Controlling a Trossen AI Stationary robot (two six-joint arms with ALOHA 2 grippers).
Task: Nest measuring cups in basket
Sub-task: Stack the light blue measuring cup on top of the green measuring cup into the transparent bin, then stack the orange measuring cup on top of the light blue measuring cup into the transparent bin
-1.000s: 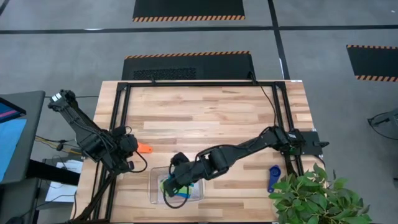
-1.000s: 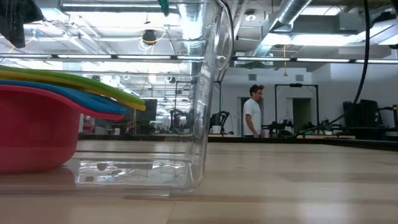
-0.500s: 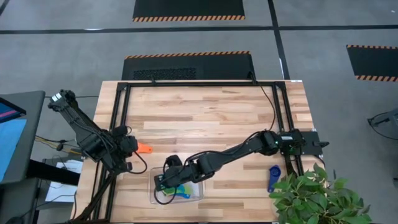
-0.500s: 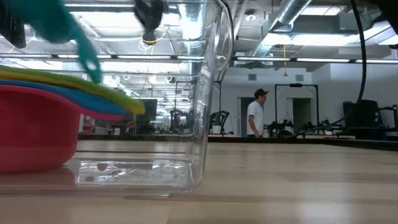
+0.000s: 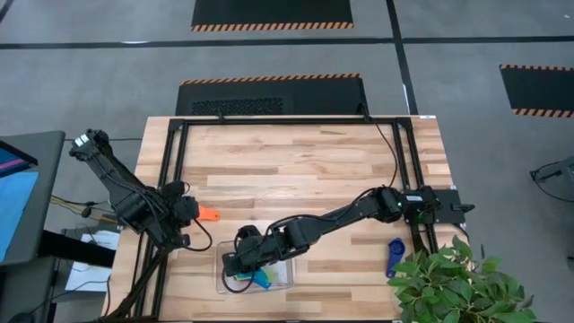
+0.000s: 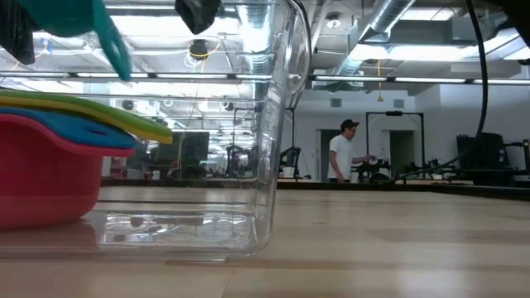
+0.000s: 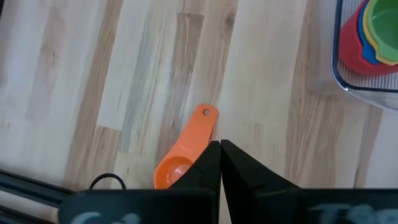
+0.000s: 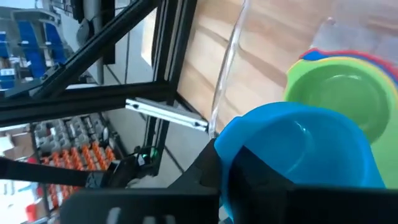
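Note:
In the clear basket [image 5: 283, 282] sits a nested stack of cups: red at the bottom [image 6: 45, 174], then blue, yellow and green [image 8: 339, 93]. Just above the stack my right gripper [image 5: 235, 263] is shut on a light blue cup [image 8: 298, 149], whose handle [image 6: 114, 48] slants down. An orange cup [image 7: 185, 149] lies on the wood by the table's left edge. My left gripper [image 7: 220, 144] hovers over it, shut and holding nothing. A dark blue cup [image 5: 393, 257] lies on the table near the right edge. My right gripper holds the light blue cup by the bowl's wall [image 8: 231, 149], on the side nearest the wrist. The cup itself hides how the fingers meet it. The fingers slant down from the table's right. The cup is lifted clear, above the green cup and inside the basket's outline.
A black frame rail [image 5: 170, 179] runs along the table's left side and another along the right. A potted plant [image 5: 457, 283] overhangs the near right corner. Bare wood lies between basket and dark blue cup. A person [image 6: 341, 153] stands far off in the room.
My right gripper has come down and moved toward the table's left edge over the basket, rolling as it went. It has brought the light blue cup in above the stack. The stacked cups' handles have swung back a little.

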